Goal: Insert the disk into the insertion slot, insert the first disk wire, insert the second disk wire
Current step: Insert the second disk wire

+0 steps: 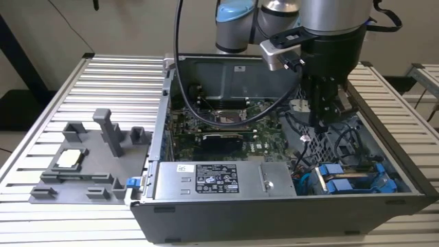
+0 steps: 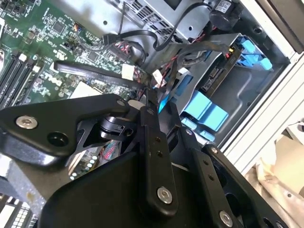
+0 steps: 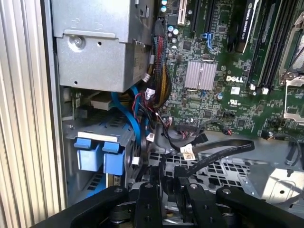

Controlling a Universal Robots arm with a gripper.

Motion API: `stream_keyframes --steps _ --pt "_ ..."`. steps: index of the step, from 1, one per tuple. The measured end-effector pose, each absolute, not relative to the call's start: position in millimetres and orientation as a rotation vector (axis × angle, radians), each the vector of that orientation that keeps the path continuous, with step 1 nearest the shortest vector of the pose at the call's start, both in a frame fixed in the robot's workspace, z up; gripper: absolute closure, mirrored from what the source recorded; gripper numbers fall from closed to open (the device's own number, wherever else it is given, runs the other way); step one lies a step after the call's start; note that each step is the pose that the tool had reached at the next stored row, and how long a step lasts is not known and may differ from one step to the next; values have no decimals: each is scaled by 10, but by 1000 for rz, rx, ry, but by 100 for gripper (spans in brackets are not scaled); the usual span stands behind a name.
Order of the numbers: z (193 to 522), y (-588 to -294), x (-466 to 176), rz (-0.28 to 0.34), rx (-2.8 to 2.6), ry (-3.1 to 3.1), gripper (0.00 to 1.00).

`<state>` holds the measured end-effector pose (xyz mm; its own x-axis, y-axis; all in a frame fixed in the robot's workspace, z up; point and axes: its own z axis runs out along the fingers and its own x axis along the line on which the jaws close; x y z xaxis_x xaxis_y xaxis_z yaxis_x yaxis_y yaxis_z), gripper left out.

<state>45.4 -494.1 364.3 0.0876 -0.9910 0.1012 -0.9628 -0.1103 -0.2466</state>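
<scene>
Disk (image 1: 341, 185): bright blue caddy frame, seated in the insertion slot (image 1: 373, 170) at the case corner on the exterior view's right. Lies level in the bay. Two blue grip tabs stand side by side at its outer end, also seen in the first wrist view (image 3: 100, 154) and the second wrist view (image 2: 204, 111). Drive body mostly hidden by the cage.

Insertion slot: narrow bay of grey metal cage (image 3: 95, 135), blue-lined.

Disk wire (image 3: 223, 148): flat black cable with a white tag, draped loose over the perforated metal, near the slot but apart from it. Cannot tell whether any wire is plugged in.
</scene>
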Motion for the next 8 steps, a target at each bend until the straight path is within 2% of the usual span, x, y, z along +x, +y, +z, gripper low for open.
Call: stream_keyframes --steps 8 --pt "3643 -4941 452 -368 -2226 2016 73"
